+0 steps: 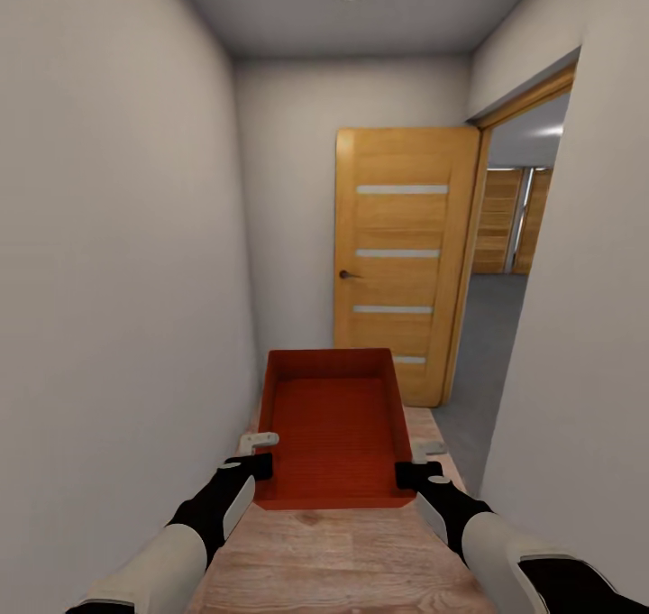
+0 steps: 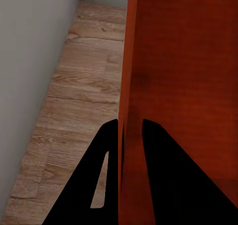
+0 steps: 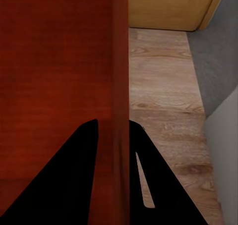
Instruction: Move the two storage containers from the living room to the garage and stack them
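Head view: left gripper [image 1: 262, 453] and right gripper [image 1: 416, 462] each clamp a side wall of the storage container [image 1: 333, 425], carried in the corridor; best kept level turning through the open doorway [image 1: 491, 325].

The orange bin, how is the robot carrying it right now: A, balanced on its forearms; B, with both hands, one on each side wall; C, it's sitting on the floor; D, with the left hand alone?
B: the left hand and right hand each clamp a side wall of the orange bin.
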`<state>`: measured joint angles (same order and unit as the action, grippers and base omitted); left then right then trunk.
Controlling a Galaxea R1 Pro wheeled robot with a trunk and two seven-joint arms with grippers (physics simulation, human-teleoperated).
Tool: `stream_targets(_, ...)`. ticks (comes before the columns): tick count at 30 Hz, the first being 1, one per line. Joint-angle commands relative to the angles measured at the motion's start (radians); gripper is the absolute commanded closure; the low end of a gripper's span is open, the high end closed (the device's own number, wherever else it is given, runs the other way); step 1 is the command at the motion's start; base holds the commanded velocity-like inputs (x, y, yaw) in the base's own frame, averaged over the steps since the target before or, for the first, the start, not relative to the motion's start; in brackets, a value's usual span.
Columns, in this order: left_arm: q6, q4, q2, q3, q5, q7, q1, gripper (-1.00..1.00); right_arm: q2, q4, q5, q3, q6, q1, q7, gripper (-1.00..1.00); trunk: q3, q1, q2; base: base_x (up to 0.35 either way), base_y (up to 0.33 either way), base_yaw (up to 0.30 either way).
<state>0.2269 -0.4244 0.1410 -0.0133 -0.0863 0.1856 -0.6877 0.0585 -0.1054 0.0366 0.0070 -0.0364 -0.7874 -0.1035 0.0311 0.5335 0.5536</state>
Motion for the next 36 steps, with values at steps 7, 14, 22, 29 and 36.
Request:
stream_targets(7, 0.008, -0.002, -0.049, -0.001, 0.011, 0.020, 0.000, 1.00, 0.000, 0.000, 0.008, -0.042, -0.004, -0.001, -0.004, 1.00, 0.000, 0.001, 0.000, 0.324, 0.000, 0.000)
stream_targets(14, 0.008, 0.003, -0.049, 0.000, 0.011, 0.020, 0.000, 1.00, 0.000, 0.000, 0.008, -0.042, -0.004, -0.001, -0.004, 1.00, 0.000, 0.001, 0.000, 0.324, 0.000, 0.000)
stream_targets(22, 0.008, 0.006, -0.049, 0.001, 0.011, 0.020, 0.000, 1.00, 0.001, 0.000, 0.009, -0.042, -0.004, -0.001, -0.004, 1.00, 0.000, 0.001, 0.000, 0.324, 0.000, 0.000)
stream_targets(29, 0.008, 0.006, -0.049, 0.001, 0.011, 0.020, 0.000, 1.00, 0.001, 0.000, 0.009, -0.042, -0.003, -0.001, -0.004, 1.00, 0.000, 0.001, 0.000, 0.324, 0.000, 0.000)
stream_targets(36, 0.005, -0.002, -0.007, -0.002, 0.003, 0.005, 0.000, 1.00, 0.002, 0.000, 0.009, -0.005, -0.005, -0.001, -0.003, 1.00, 0.000, 0.001, 0.000, 0.277, 0.000, 0.000)
